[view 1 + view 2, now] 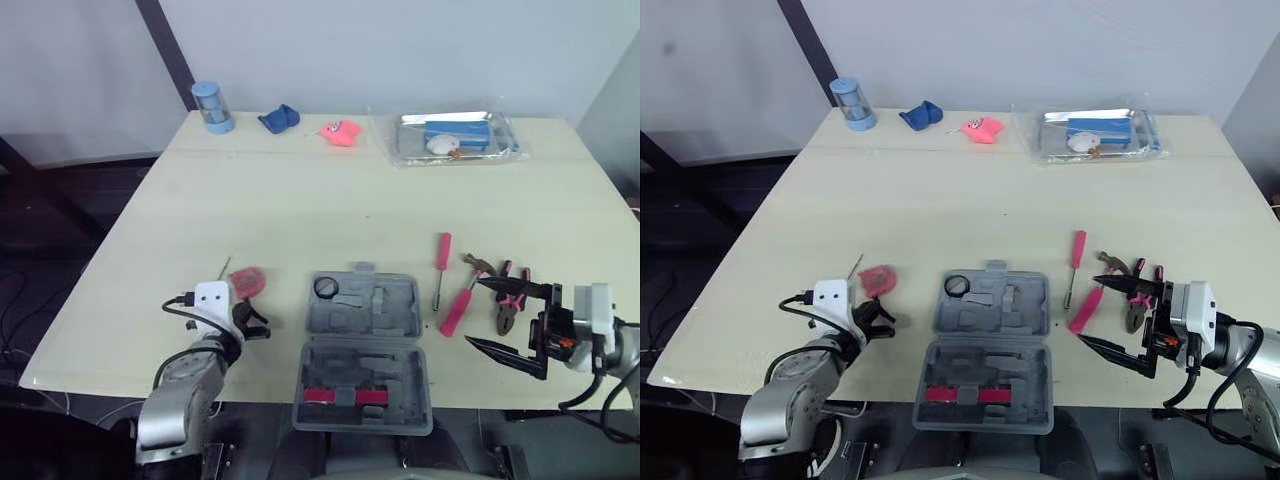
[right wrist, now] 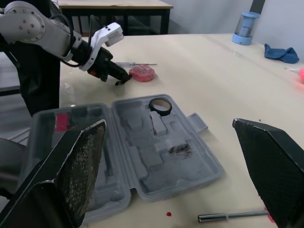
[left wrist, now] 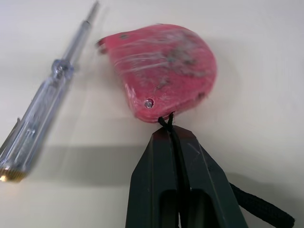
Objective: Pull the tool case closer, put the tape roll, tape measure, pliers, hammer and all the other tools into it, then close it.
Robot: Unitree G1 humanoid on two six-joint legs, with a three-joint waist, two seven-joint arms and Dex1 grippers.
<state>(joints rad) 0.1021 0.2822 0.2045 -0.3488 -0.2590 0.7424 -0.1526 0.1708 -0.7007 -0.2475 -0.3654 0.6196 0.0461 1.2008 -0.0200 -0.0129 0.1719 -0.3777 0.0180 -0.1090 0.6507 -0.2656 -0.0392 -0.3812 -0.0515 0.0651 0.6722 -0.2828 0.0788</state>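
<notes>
Left of the open tool case (image 1: pixel 395 315), we saw our left gripper (image 3: pixel 172 130) with its fingers pressed together on the black cord (image 3: pixel 176 142) of the red tape measure (image 3: pixel 164 71). The tape measure lay just past the tips. Our right gripper (image 1: pixel 473 312) gaped wide on the case's right side, so the left arm was nearer.

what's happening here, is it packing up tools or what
The robot is packing tools into the open case, which lies at the table's near edge with the tape roll already in it. Its left claw is shut on the tape measure cord. The right claw hangs open beside the pliers, not yet picked up.
</notes>
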